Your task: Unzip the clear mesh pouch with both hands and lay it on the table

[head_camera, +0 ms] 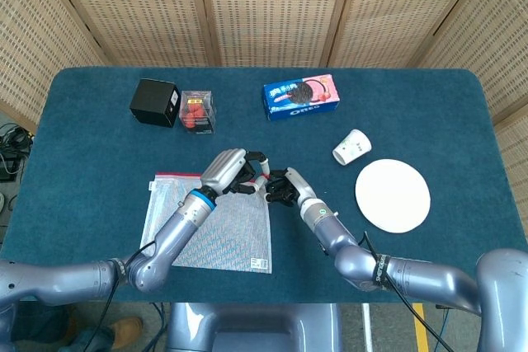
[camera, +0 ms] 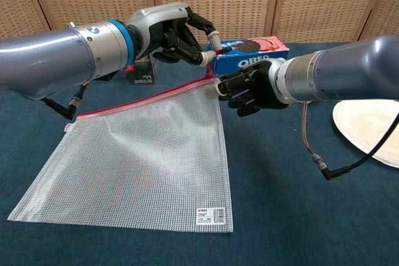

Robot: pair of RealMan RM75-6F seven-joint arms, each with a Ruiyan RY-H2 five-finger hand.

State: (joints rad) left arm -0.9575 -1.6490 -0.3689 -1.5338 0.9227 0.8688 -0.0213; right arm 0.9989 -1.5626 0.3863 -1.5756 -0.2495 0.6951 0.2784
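**Both hands on the zipper corner, pouch half-lifted**

My left hand (camera: pixel 177 35) pinches the red zipper pull (camera: pixel 214 52) at the top right corner of the clear mesh pouch (camera: pixel 137 166), holding that corner up off the table (camera: pixel 299 216). The far edge of the pouch hangs in the air along its red zipper strip (camera: pixel 140 98), while the near edge and the labelled corner lie on the blue cloth. My right hand (camera: pixel 249 88) comes in from the other side with its fingers (camera: pixel 220 87) closed against the pouch's corner just below the pull; it looks like a pinch on the mesh edge, though the chest view does not show the contact cleanly.

I judge the zipper to be still shut along its whole length.

What worries me is the grip. If my right hand has only a sliver of mesh, the corner will slip out once I draw the pull, and the whole pouch will slide along instead of opening. The pull itself is small; a skewed tug could pop it from my left fingers. The Oreo box (camera: pixel 249 53) sits just behind both hands, close enough to knock.
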